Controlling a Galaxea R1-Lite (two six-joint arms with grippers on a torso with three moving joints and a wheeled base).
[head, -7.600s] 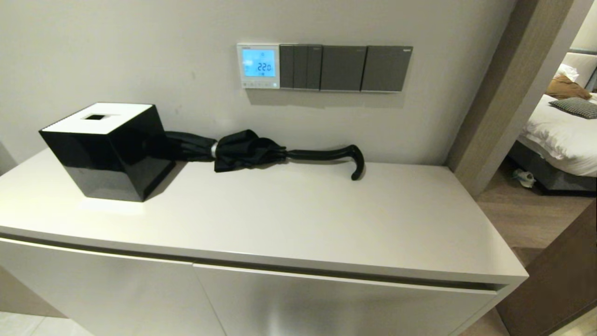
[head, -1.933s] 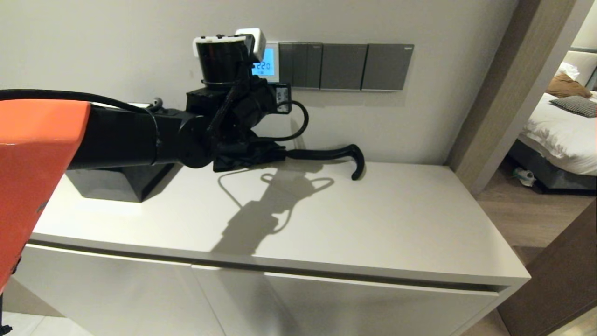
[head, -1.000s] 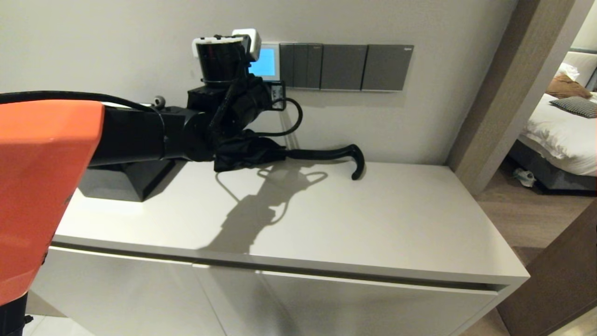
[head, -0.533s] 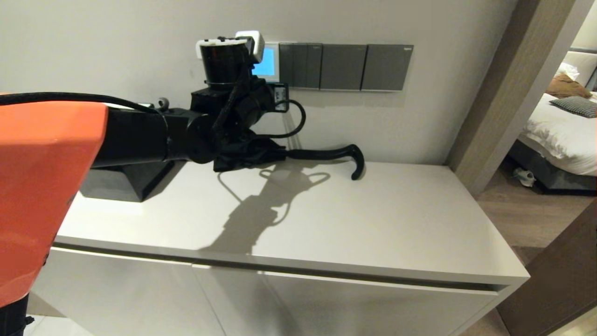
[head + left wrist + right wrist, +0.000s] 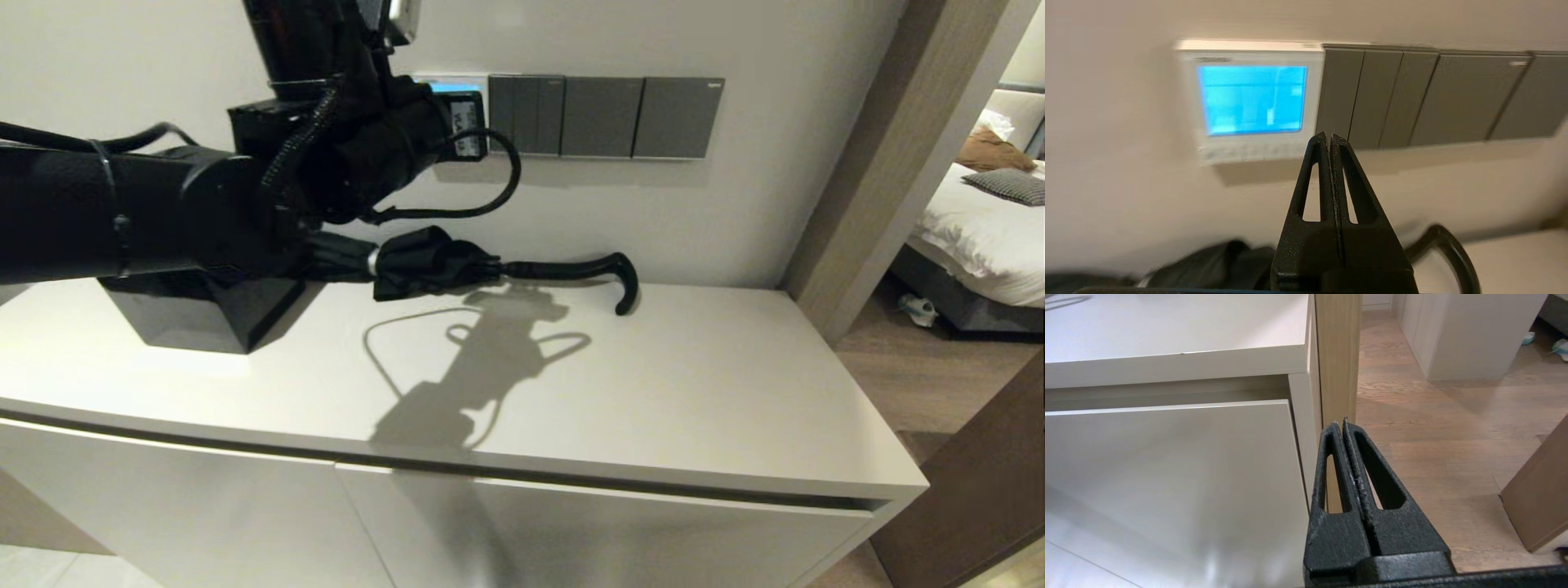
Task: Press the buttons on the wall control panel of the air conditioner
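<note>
Beige wall rises behind a pale cabinet top, and the air conditioner's wall control panel is mounted on it at the left end of a row of dark grey switch plates, touching the first one. Its blue screen is lit, and the buttons run as a faint pale strip along its lower edge.

The left gripper is raised before the wall with its 2 fingers pressed together into a single narrow tip, holding nothing. In the left wrist view that tip sits near the panel's lower corner by the first switch plate, apart from the wall. The right gripper is parked low beside the cabinet's end, its fingers likewise closed on nothing.

The buttons look rigid, small and closely spaced, so they probably want a light, square push from the closed tip, with no grasp at all; a heavy push could strain the plastic frame. The neighbouring switch plate is the likeliest thing to be struck by mistake.

Below lie a folded black umbrella with a hooked handle and a black tissue box, both well under the panel.
</note>
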